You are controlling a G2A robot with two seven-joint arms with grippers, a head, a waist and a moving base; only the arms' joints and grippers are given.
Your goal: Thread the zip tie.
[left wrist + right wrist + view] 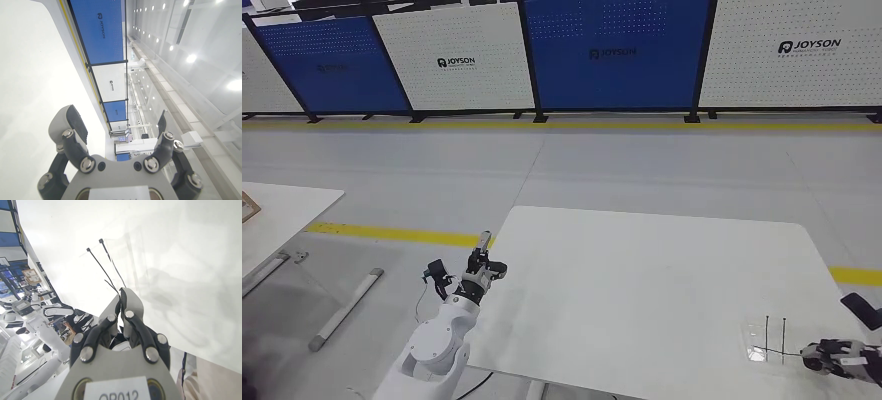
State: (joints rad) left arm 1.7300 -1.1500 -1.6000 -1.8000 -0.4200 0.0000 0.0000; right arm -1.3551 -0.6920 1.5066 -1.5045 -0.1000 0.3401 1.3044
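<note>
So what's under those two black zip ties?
Under the zip ties there is a clear, flat plastic piece, lying on the white table. Their near tips stop short of the shut right gripper, which holds a third tie.

bright ceiling lights (191, 58) flare; table (75, 234) glares white; fisheye bending at edges.

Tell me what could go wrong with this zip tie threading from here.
The right claw is shut on a third zip tie, near the other two: it may bump them or slip. They lie close to the table edge, so a dropped tie could fall off.
</note>
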